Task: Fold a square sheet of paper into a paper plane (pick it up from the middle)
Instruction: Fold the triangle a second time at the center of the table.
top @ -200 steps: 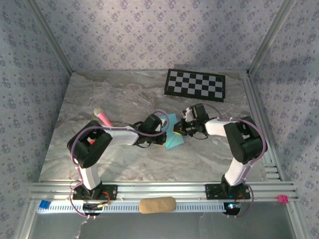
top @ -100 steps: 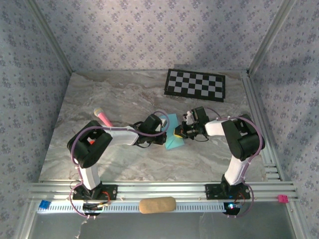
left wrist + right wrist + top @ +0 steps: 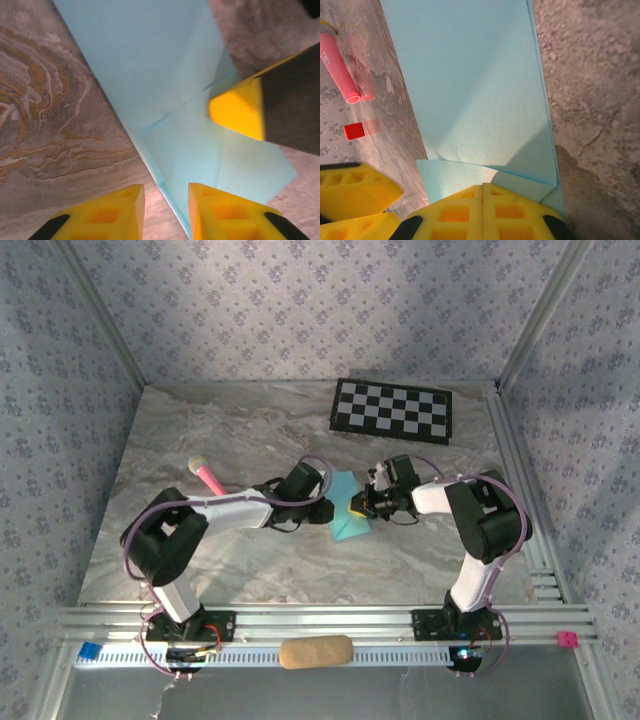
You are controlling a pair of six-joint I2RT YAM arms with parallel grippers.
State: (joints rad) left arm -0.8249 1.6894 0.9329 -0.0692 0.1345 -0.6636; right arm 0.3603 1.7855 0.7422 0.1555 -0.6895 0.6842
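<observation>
**Left side, change noted:** the left arm has risen a little over the surface (image 3: 240,430). The left end effector (image 3: 166,200) has just gone from clenched to released. Its wrist view shows the 2 yellow fingers a narrow gap apart at the paper's edge, with nothing pinched between them. The pink toy microphone lies well apart to the left.

**Centre:** the square sheet of paper (image 3: 350,528) lies flat on the surface between the 2 end effectors. It is already folded into a narrower layered strip, with creases and a folded flap showing.

**Right side:** the right end effector (image 3: 483,192) is unchanged — clenched, fingers seam to seam. Its tips bear down on the paper's right side and do not grip it.

**Judgement:** the left appears to have finished pressing a crease and is letting go, while the right pins the work for the next fold. The plane is not yet complete.

**Orientation:** the long axis runs far to near, leaning slightly right at the near end. The far end looks narrower — but no finished nose can be made out.
</observation>
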